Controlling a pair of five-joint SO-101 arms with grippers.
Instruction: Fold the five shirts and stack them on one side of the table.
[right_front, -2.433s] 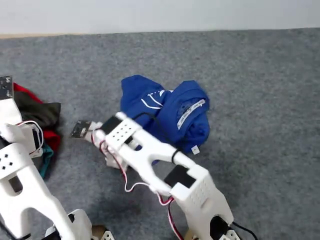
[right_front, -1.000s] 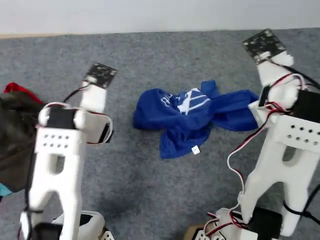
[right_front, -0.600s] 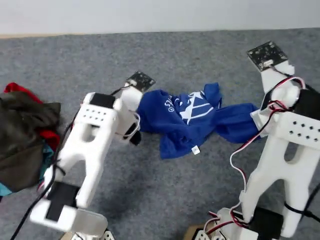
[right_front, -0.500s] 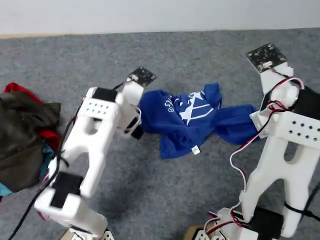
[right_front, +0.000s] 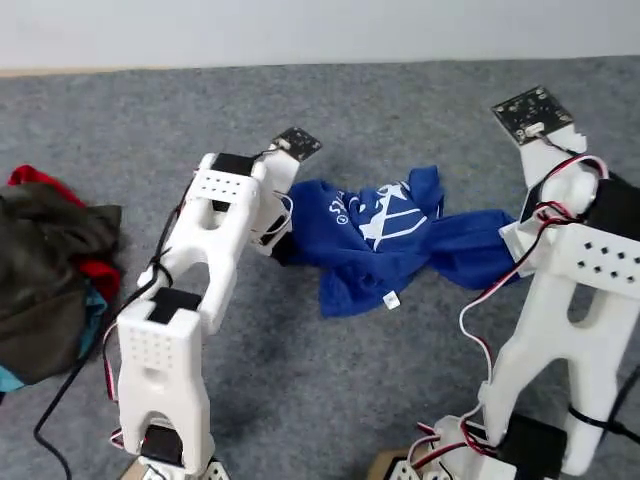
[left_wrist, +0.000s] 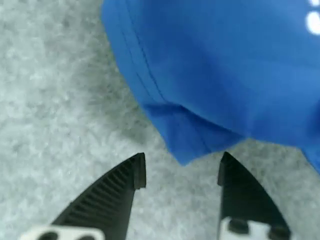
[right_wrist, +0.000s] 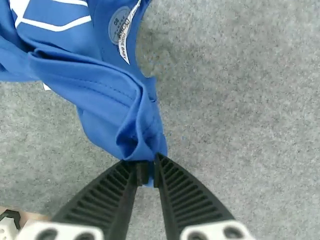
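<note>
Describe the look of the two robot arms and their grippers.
The left arm and right arm are white, blocky shells with hole patterns, black motors and red-white cables. The left gripper and right gripper have black ribbed fingers.

Bright, even light with soft, faint shadows.

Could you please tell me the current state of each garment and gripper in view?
Crumpled blue cotton shirt: unfolded, bunched on the grey table, one end pinched.
Left gripper: open, fingertips flanking a shirt corner.
Right gripper: shut on the shirt.
Heap of dark, red and teal clothes: unfolded, piled at the table's edge.
</note>
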